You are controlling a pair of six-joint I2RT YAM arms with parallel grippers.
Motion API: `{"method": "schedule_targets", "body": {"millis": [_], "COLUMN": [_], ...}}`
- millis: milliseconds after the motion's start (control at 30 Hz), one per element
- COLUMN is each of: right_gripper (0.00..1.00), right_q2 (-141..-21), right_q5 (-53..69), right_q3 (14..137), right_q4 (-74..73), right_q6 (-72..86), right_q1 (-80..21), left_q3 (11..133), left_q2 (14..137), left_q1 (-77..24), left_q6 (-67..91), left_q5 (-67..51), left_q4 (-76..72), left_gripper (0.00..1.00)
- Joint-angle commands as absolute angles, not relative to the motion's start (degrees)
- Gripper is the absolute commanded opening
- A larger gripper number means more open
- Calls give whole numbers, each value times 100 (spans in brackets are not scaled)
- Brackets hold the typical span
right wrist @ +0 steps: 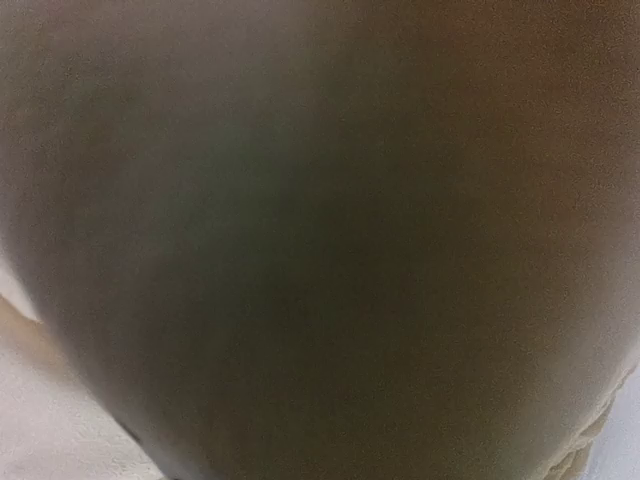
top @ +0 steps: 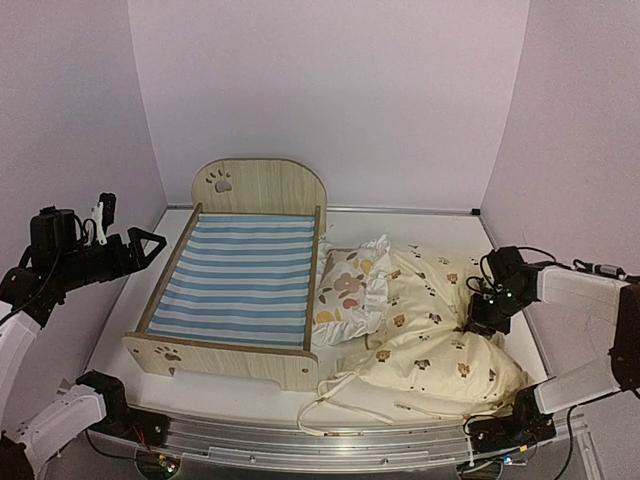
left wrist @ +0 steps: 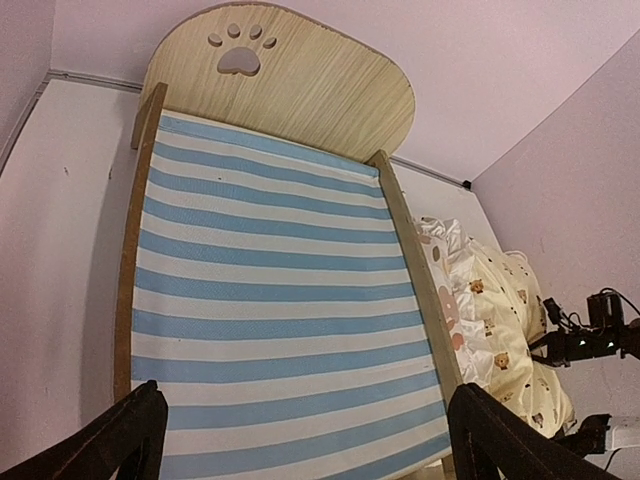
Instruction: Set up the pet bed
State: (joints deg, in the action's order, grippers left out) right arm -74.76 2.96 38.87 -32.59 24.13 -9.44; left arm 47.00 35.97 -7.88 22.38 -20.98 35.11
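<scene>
The pet bed [top: 240, 272] stands on the left half of the table, a light-wood frame with a blue-and-white striped base and nothing lying on it. Its arched headboard [top: 258, 187] faces the back wall. In the left wrist view the pet bed [left wrist: 270, 270] takes up the middle of the frame. My left gripper [top: 148, 244] hovers open beside the bed's left rail, holding nothing; its dark fingers [left wrist: 125, 440] frame the striped base. My right gripper [top: 478, 312] is pressed down into the right side of the cream animal-print cushion [top: 430, 335]. Its jaws are buried in fabric, and the right wrist view is a dark blur.
A ruffled white floral pillow [top: 350, 288] leans against the bed's right rail, partly on the cushion. White cords [top: 340, 395] trail from the cushion toward the table's front. A metal rail [top: 330, 442] runs along the near edge. Walls close in on three sides.
</scene>
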Motion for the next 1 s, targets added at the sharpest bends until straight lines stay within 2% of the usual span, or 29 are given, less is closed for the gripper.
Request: {"method": "schedule_targets", "body": {"millis": [0, 200, 400, 633, 967], "right_gripper": [0, 0, 0, 0, 0], "right_q2": [-6964, -6780, -6987, -7606, -9397], "right_q5": [283, 319, 549, 1677, 1503], "right_q3": [4423, 6343, 8508, 9955, 12623], "right_q4": [-3471, -4311, -4553, -3493, -3051], "right_q6": [2325, 2282, 2759, 4020, 4625], "right_q1": [-997, -1001, -999, -1058, -2567], "left_q3": [4685, 4684, 4685, 4682, 4678], "left_q2": [3522, 3506, 3474, 3472, 3576], "left_q1": [-773, -768, -773, -773, -760], "left_q6": [2224, 2222, 2214, 2206, 2188], "left_q5": [-2046, -2057, -2070, -2085, -2113], "left_q4": [3551, 3551, 3550, 3538, 3503], "left_gripper": [99, 99, 100, 100, 99]}}
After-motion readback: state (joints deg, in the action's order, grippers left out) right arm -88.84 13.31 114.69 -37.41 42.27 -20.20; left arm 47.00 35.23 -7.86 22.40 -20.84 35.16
